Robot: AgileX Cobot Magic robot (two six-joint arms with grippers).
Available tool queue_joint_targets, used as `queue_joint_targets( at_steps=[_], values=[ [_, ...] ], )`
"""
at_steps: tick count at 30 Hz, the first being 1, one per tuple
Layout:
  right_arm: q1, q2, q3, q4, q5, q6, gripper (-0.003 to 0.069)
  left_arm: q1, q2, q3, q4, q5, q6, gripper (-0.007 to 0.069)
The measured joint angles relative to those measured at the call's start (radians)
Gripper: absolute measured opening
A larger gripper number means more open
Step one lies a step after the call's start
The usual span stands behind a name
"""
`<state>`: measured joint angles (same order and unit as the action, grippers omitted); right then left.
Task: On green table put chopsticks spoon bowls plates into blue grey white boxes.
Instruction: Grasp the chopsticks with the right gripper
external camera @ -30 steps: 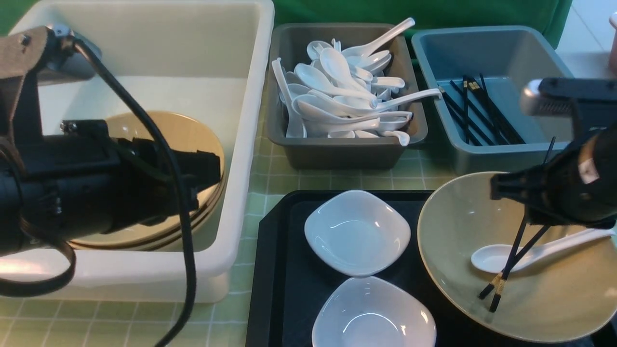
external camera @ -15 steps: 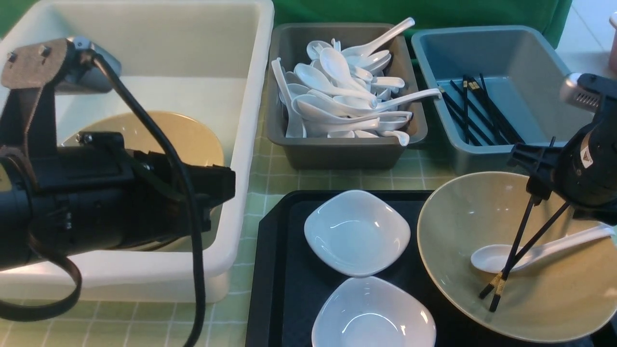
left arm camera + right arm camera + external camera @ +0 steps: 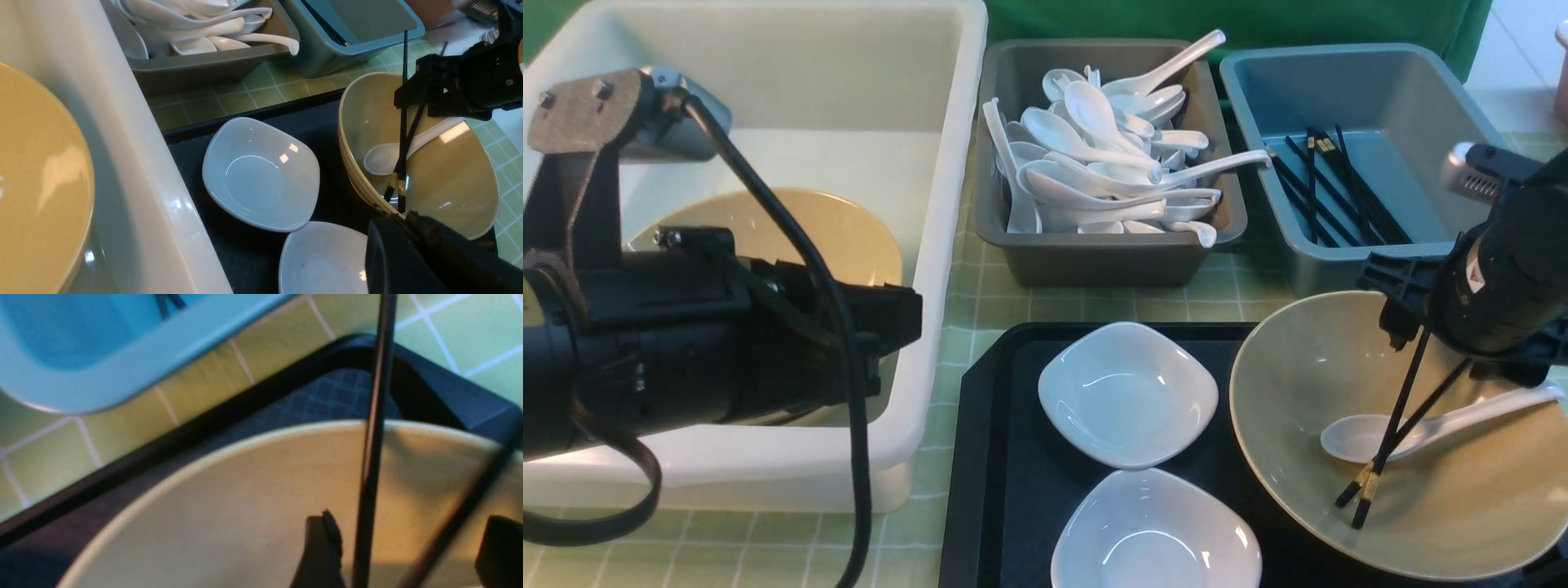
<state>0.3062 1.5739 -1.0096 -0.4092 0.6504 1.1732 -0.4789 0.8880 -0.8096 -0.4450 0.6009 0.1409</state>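
Farthest left we find the large translucent white plastic box (image 3: 943,245), with a glossy tan round bowl (image 3: 849,229) lying in it, and the left gripper (image 3: 903,322) hanging near its right wall, fingers together and nothing in them that we can see. At the far middle the dark grey plastic box (image 3: 1094,265) is heaped with white soup spoons (image 3: 1094,163). Nearer, on the pale green gridded table (image 3: 1005,306), lies a flat black tray (image 3: 996,457) bearing two small white rounded-square plates, a far one (image 3: 1127,394) and a near one (image 3: 1156,531). Far right stands the blue plastic box (image 3: 1327,273) with thin black chopsticks (image 3: 1327,192) on its floor. Near right, on the tray, a second wide tan bowl (image 3: 1298,384) (seemingly the top of a small stack, going by the left wrist view) holds a long-handled white spoon (image 3: 1356,437) and a pair of black gold-banded chopsticks (image 3: 1390,433) standing steeply, thick ends down, crossing over the spoon. The right gripper (image 3: 410,551) is at their upper part, its fingers (image 3: 320,555) spread wide with the sticks between them and, so far as we can tell, not pinched. We judge the chopstick step to be in hand. The next move calls for closing on both sticks together, lifting them clear of the rim and carrying them to the blue box without dragging the spoon along.
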Motion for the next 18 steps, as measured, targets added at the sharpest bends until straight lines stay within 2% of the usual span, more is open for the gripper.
queue_joint_targets(
  at_steps=[6, 11, 14, 15, 16, 18],
  values=[
    [0.0, 0.023, 0.0, -0.001, 0.006, -0.007, 0.0488, 0.0, 0.0, 0.0, 0.0, 0.005, 0.002, -0.0002],
    [0.0, 0.049, 0.0, -0.001, -0.011, -0.031, 0.046, 0.0, 0.0, 0.0, 0.0, 0.005, 0.002, -0.0002],
    [0.0, 0.054, 0.0, -0.001, -0.013, -0.055, 0.0369, 0.0, 0.0, 0.0, 0.0, 0.005, 0.002, -0.0002],
    [0.0, 0.054, 0.0, -0.001, -0.014, -0.055, 0.0361, 0.0, 0.0, 0.0, 0.0, 0.005, 0.002, -0.0002],
    [0.0, 0.054, 0.0, -0.001, -0.016, -0.073, 0.0274, 0.0, 0.0, 0.0, 0.0, 0.005, 0.002, -0.0002],
    [0.0, 0.054, 0.0, -0.001, -0.016, -0.078, 0.0225, 0.0, 0.0, 0.0, 0.0, 0.005, 0.002, -0.0002]
  ],
)
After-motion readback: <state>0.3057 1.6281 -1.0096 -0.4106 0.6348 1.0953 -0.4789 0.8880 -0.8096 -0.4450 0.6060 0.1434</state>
